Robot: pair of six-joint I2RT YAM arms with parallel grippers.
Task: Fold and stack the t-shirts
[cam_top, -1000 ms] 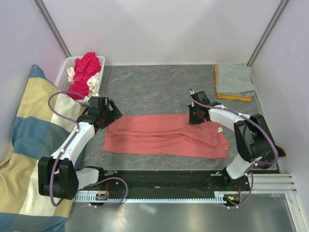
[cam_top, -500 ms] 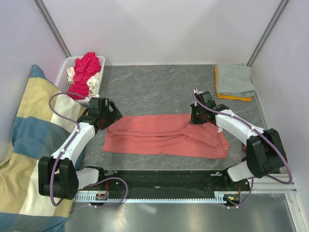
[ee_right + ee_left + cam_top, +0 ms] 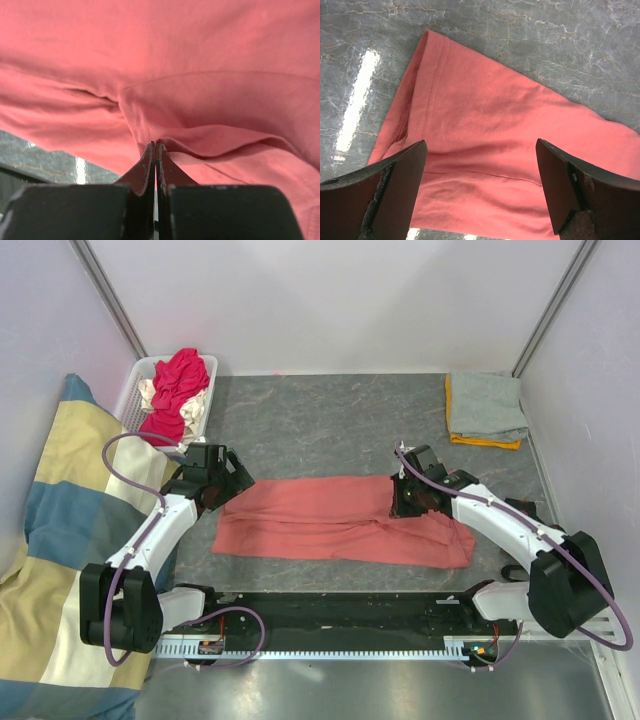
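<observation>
A salmon-pink t-shirt lies folded into a long strip across the middle of the grey table. My right gripper is shut on a pinch of its cloth near the strip's right part; in the right wrist view the fingertips meet with salmon-pink t-shirt fabric bunched between them. My left gripper hovers over the strip's left end, open, its fingers wide apart above the salmon-pink t-shirt's sleeve. A grey t-shirt lies folded on an orange one at the back right.
A white lattice basket at the back left holds a magenta-red t-shirt and a cream one. A big yellow, blue and cream striped cushion fills the left side. White walls close in the table on three sides.
My right gripper has shut on the pink cloth and drawn it toward the near edge and slightly up. The right arm's elbow swung to the right. The left arm has stayed still.
</observation>
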